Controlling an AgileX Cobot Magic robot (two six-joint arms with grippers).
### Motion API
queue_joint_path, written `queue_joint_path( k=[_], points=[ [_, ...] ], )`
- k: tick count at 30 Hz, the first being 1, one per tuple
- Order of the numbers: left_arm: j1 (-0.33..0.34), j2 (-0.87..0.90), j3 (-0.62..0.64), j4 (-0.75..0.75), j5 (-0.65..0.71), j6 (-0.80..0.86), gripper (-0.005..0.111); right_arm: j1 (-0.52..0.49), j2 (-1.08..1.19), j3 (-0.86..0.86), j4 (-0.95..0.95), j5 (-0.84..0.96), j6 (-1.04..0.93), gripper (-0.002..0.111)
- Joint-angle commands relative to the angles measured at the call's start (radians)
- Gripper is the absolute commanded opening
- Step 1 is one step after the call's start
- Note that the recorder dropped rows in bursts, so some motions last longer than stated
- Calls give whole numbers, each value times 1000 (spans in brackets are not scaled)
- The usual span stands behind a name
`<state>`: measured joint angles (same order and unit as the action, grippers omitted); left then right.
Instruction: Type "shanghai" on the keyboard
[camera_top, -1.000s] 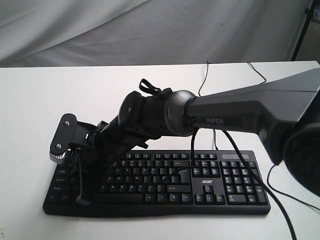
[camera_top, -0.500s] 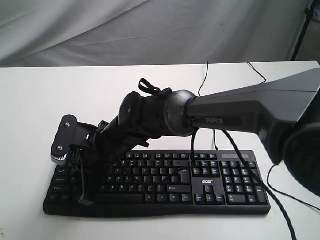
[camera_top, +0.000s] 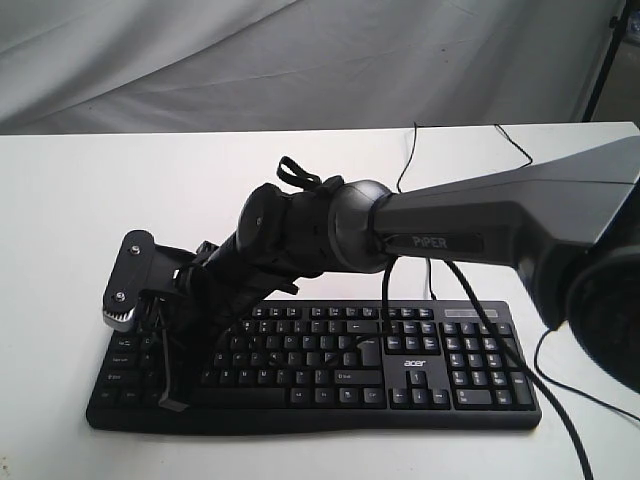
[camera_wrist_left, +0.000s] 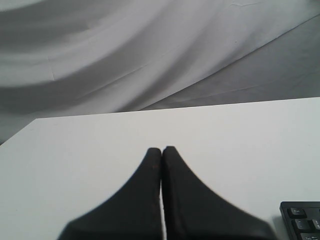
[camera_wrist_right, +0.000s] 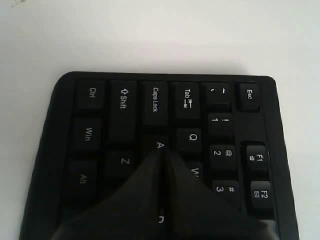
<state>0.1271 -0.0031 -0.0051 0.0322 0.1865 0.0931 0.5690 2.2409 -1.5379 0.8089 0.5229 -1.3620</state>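
Note:
The black keyboard (camera_top: 340, 365) with its white acer logo lies near the table's front edge. My right arm reaches across it to its left end. The right gripper (camera_top: 169, 403) is shut and points down at the leftmost letter keys. In the right wrist view its shut tips (camera_wrist_right: 162, 153) sit just below the A key (camera_wrist_right: 160, 145), over the keyboard (camera_wrist_right: 125, 100), hiding the key beneath them. Whether they touch it I cannot tell. My left gripper (camera_wrist_left: 161, 149) is shut and empty above bare white table, with a corner of the keyboard (camera_wrist_left: 302, 220) beside it. It does not show in the exterior view.
The white table (camera_top: 100, 200) spreads behind and left of the keyboard. A thin black cable (camera_top: 410, 160) runs from the keyboard toward the back edge. A grey cloth backdrop (camera_top: 300, 60) hangs behind the table. The right arm's cables (camera_top: 470, 300) hang over the number pad.
The right gripper's tips are still over the keyboard's left end. The rest of the scene is unchanged.

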Motion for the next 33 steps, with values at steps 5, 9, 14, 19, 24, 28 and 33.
queue_joint_path(
  k=[5,9,14,19,24,28,33],
  points=[
    [-4,3,5,-1,-3,-3,1,1,0,5,0,-3,-20,0],
    [-4,3,5,-1,-3,-3,1,1,0,5,0,-3,-20,0],
    [-4,3,5,-1,-3,-3,1,1,0,5,0,-3,-20,0],
    [-4,3,5,-1,-3,-3,1,1,0,5,0,-3,-22,0],
    [-4,3,5,-1,-3,-3,1,1,0,5,0,-3,-27,0],
    [-4,3,5,-1,-3,-3,1,1,17,5,11,-9,-44,0],
    [-4,3,5,-1,-3,-3,1,1,17,5,18,-11,-55,0]
  ],
)
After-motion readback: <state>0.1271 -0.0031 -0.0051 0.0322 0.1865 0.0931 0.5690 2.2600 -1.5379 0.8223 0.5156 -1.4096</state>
